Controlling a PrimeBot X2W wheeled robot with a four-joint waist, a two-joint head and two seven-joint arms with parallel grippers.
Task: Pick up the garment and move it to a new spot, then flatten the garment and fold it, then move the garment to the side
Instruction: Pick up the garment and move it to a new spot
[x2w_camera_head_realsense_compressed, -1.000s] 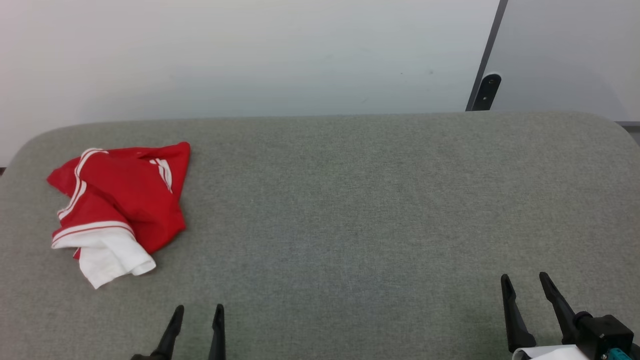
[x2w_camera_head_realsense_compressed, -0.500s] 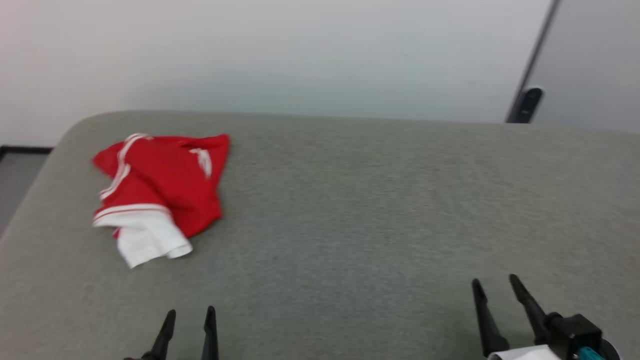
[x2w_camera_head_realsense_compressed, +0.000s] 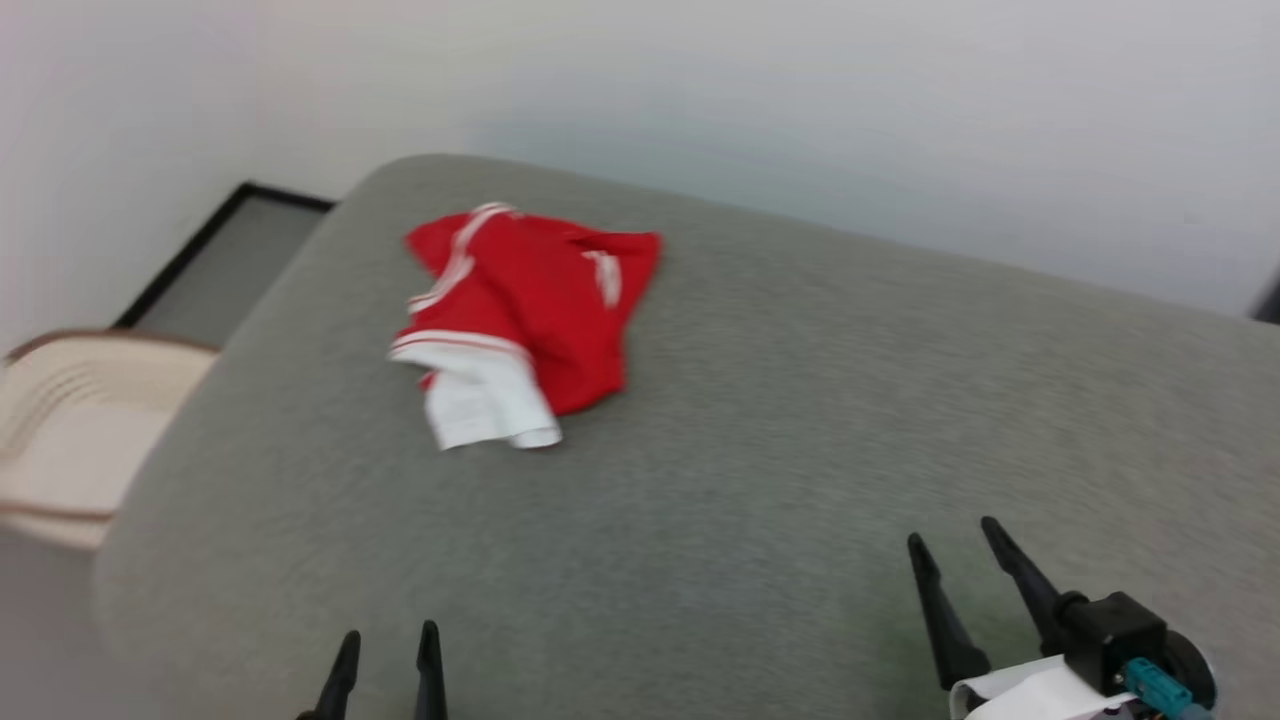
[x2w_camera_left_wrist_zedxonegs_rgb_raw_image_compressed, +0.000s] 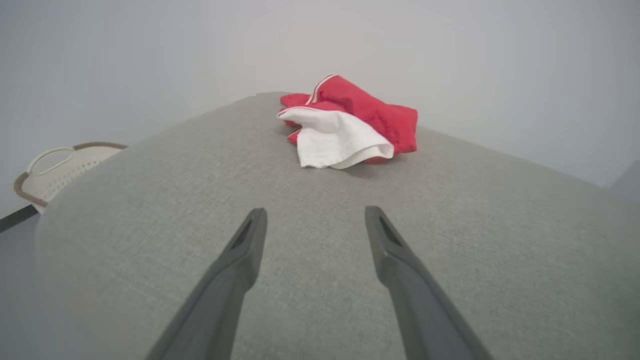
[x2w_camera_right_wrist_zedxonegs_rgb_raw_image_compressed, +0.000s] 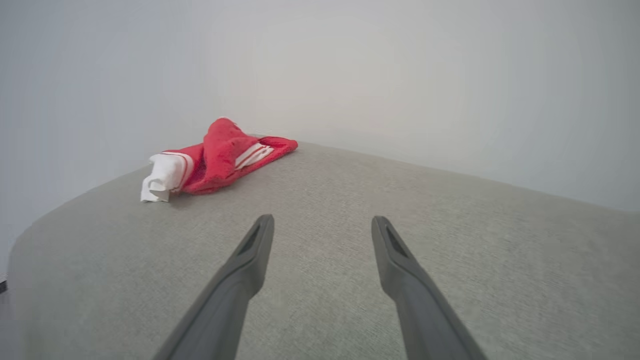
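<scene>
Both the left gripper (x2w_camera_head_realsense_compressed: 389, 632) and the right gripper (x2w_camera_head_realsense_compressed: 952, 532) are hovering with fingers (x2w_camera_left_wrist_zedxonegs_rgb_raw_image_compressed: 240, 260) spread and empty over the near edge of the bench (x2w_camera_head_realsense_compressed: 750, 450), while the crumpled garment (x2w_camera_head_realsense_compressed: 540, 300) is lying near its far left corner, probably needing a pinch on a raised fold.

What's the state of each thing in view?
garment: crumpled heap on table, unfolded, not held
left gripper: open, empty, short of the garment
right gripper: open, empty, far from the garment
basket: beside the table, contents too blurred to tell
</scene>
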